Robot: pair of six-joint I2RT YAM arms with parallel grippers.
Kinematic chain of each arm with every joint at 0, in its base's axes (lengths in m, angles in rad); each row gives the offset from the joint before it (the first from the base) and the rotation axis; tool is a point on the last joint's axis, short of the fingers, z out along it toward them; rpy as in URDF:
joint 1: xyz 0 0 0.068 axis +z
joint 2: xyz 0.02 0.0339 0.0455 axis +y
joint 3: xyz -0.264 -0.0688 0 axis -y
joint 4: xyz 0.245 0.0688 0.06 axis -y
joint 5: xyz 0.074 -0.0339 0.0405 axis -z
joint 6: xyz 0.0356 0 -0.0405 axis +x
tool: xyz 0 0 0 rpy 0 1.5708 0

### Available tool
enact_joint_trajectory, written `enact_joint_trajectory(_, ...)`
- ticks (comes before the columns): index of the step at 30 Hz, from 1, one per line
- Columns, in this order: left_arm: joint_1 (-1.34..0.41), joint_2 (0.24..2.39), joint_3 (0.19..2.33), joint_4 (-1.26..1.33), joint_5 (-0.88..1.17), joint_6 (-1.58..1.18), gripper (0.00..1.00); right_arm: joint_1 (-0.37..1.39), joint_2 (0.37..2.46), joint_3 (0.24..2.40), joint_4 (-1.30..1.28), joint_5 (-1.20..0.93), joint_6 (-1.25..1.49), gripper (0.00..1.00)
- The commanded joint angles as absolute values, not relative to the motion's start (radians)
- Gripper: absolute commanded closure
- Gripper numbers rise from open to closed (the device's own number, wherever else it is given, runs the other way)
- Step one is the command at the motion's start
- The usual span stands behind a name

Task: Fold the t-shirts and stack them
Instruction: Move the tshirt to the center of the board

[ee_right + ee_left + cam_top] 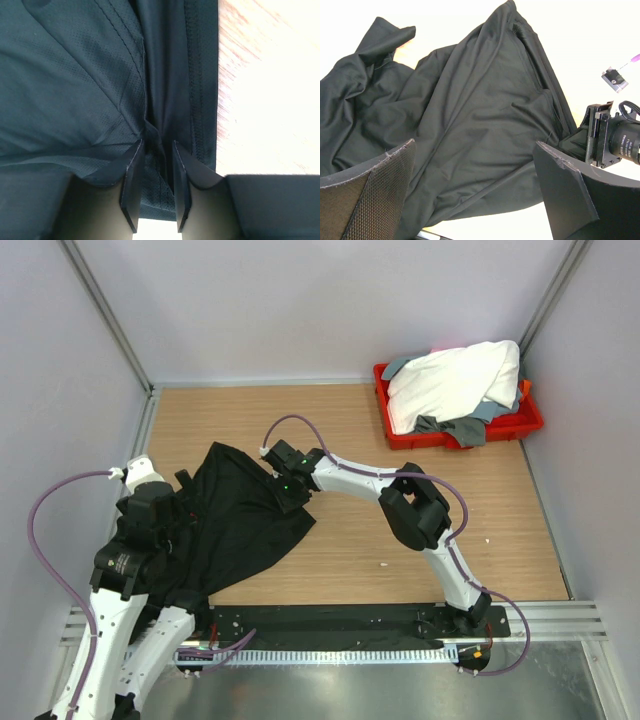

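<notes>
The black t-shirt (235,525) lies crumpled on the left of the wooden table. It fills the left wrist view (470,115) and the right wrist view (75,75). My right gripper (287,485) is at its upper right edge, part open around a fold of hemmed fabric (157,150). My left gripper (188,508) hovers over the shirt's left side with its jaws wide open (475,190) and nothing between them. The white t-shirt (452,380) lies piled on the grey t-shirt (462,430) at the back right.
A red plastic tray (528,422) at the back right corner holds the white and grey shirts. Walls enclose the table on three sides. A black rail (330,622) runs along the near edge. The right wrist camera shows in the left wrist view (615,142).
</notes>
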State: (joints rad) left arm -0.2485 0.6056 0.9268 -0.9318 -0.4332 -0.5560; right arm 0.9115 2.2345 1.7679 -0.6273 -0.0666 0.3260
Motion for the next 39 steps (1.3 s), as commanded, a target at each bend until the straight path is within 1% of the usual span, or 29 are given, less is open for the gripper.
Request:
enact_joint_trajectory(1, -0.241, 0.597, 0.923, -0.89, -0.43, -0.541, 0.0, 0.911, 2.163, 1.778, -0.588, -0.069, 0.334, 0.67)
enact_joint_trajectory(10, -0.241, 0.592, 0.922, -0.891, -0.433, -0.543, 0.0, 0.911, 2.175, 1.83, -0.609, -0.067, 0.33, 0.67)
enact_joint_trajectory(13, -0.241, 0.591, 0.922, -0.89, -0.433, -0.543, 0.0, 0.913, 2.172, 1.832, -0.611, -0.06, 0.328, 0.62)
enact_joint_trajectory(15, -0.241, 0.591, 0.923, -0.89, -0.433, -0.543, 0.0, 0.911, 2.172, 1.832, -0.612, -0.061, 0.327, 0.62)
enact_joint_trajectory(18, -0.241, 0.591, 0.923, -0.89, -0.433, -0.545, 0.0, 0.911, 2.174, 1.83, -0.614, -0.064, 0.327, 0.66)
enact_joint_trajectory(21, -0.239, 0.591, 0.923, -0.89, -0.434, -0.545, 0.0, 0.911, 2.178, 1.827, -0.615, -0.066, 0.328, 0.74)
enact_joint_trajectory(22, -0.239, 0.589, 0.922, -0.89, -0.434, -0.545, 0.0, 0.911, 2.18, 1.825, -0.614, -0.067, 0.327, 0.83)
enact_joint_trajectory(23, -0.239, 0.589, 0.922, -0.89, -0.434, -0.545, 0.0, 0.911, 2.18, 1.824, -0.614, -0.066, 0.327, 0.87)
enact_joint_trajectory(25, -0.238, 0.591, 0.92, -0.89, -0.434, -0.545, 0.0, 0.913, 2.18, 1.822, -0.614, -0.069, 0.325, 0.99)
enact_joint_trajectory(29, -0.236, 0.592, 0.922, -0.888, -0.434, -0.545, 0.0, 0.911, 2.171, 1.845, -0.638, -0.045, 0.315, 0.99)
enact_joint_trajectory(32, -0.236, 0.597, 0.922, -0.887, -0.43, -0.542, 0.0, 0.901, 2.125, 1.881, -0.681, 0.06, 0.292, 0.99)
enact_joint_trajectory(35, -0.236, 0.612, 0.93, -0.879, -0.4, -0.528, 0.0, 0.815, 2.048, 1.85, -0.696, 0.097, 0.288, 0.99)
enact_joint_trajectory(36, -0.236, 0.639, 0.937, -0.882, -0.373, -0.522, 0.0, 0.728, 2.001, 1.835, -0.707, 0.089, 0.293, 0.99)
enact_joint_trajectory(37, -0.236, 0.664, 0.949, -0.89, -0.359, -0.52, 0.0, 0.682, 1.97, 1.809, -0.707, 0.056, 0.302, 0.99)
enact_joint_trajectory(38, -0.236, 0.687, 0.977, -0.909, -0.348, -0.519, 0.0, 0.637, 1.933, 1.73, -0.7, 0.043, 0.308, 0.99)
enact_joint_trajectory(39, -0.236, 0.737, 0.991, -0.922, -0.341, -0.518, 0.0, 0.583, 1.839, 1.682, -0.68, 0.04, 0.319, 0.99)
